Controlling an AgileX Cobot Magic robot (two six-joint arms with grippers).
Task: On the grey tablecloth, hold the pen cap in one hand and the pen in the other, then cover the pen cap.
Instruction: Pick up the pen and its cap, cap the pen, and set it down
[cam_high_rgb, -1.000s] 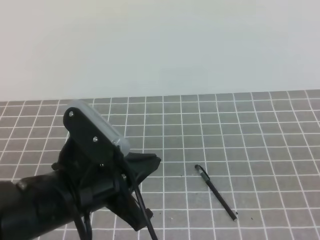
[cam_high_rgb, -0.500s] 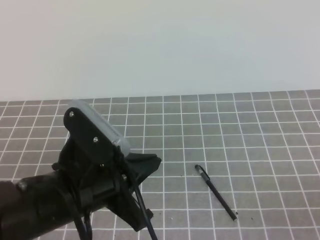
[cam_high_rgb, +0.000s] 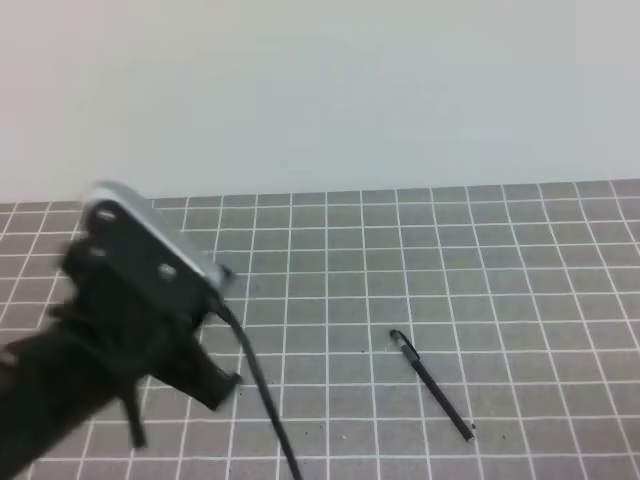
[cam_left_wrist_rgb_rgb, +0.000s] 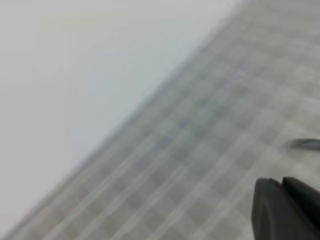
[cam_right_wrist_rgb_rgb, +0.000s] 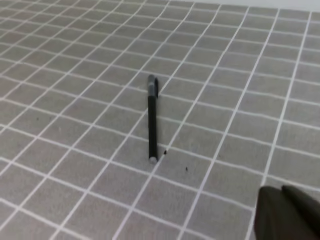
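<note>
The pen (cam_high_rgb: 432, 387) lies flat on the grey tablecloth (cam_high_rgb: 500, 260), right of centre, slanting toward the front right. The pen cap (cam_high_rgb: 400, 343) sits at its far end, thicker, with a clip showing. In the right wrist view the pen (cam_right_wrist_rgb_rgb: 152, 125) and pen cap (cam_right_wrist_rgb_rgb: 152, 85) lie ahead and to the left of my right gripper (cam_right_wrist_rgb_rgb: 283, 205), whose fingers are shut and empty, well clear of them. My left gripper (cam_left_wrist_rgb_rgb: 284, 197) is shut and empty above the cloth. A dark blur (cam_left_wrist_rgb_rgb: 306, 143) at the right edge of that view may be the pen. The left arm (cam_high_rgb: 120, 300) is motion-blurred at the left.
A pale plain wall (cam_high_rgb: 320, 90) rises behind the cloth's far edge. A black cable (cam_high_rgb: 262, 400) hangs from the left arm toward the front edge. Bare grid cloth surrounds the pen on all sides.
The left arm has swung quickly to the left and back, away from the pen, and is now blurred. The pen and its cap have not moved.
</note>
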